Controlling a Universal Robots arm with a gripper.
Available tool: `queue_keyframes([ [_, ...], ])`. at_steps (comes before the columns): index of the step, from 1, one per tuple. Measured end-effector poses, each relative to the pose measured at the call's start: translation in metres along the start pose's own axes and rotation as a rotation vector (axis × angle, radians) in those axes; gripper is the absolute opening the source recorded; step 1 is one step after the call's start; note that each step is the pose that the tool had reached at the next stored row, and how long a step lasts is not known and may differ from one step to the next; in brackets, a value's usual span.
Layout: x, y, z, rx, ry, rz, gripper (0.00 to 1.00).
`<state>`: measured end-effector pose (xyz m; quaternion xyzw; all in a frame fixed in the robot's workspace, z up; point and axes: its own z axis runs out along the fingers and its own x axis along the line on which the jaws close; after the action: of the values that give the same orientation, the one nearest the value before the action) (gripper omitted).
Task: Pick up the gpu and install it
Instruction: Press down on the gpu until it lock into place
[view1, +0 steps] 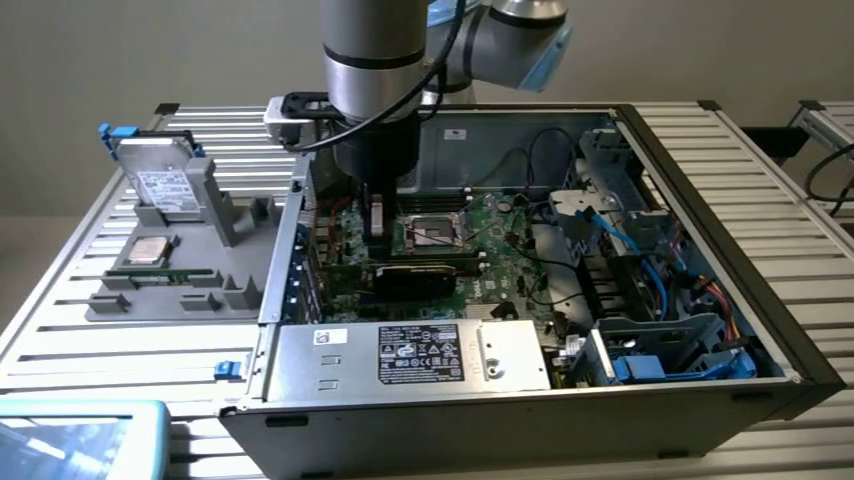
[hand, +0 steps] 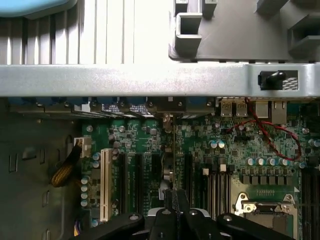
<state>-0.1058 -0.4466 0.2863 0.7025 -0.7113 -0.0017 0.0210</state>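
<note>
Open computer case (view1: 787, 372) on the desk (view1: 747, 160), motherboard (view1: 497, 262) exposed. Install step in hand: gpu (hand: 168, 160) edge-on, below the shut, empty gripper (hand: 176, 200), over the expansion slots. Next move, by judgement: exact alignment with slot, straight firm press.

Item: the gpu (view1: 424, 274), a small flat rectangular expansion card with a black cooler face and a green circuit-board face. Pose: standing on its long edge, upright, lengthwise along the green motherboard inside the open computer case, just below the processor socket in the exterior view. In the wrist view it shows edge-on as a thin vertical strip (hand: 168, 155) among the expansion slots. Seating depth in the slot cannot be told.
</note>
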Motion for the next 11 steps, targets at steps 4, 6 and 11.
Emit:
queue_keyframes([
  [4,0.001,-0.0156,-0.0003,-0.0020,-0.0025,0.000,0.12],
  [6,0.001,-0.0194,0.0025,-0.0025,-0.0044,0.000,0.12],
  [11,0.001,-0.0197,0.0117,-0.0027,-0.0083,0.000,0.12],
])
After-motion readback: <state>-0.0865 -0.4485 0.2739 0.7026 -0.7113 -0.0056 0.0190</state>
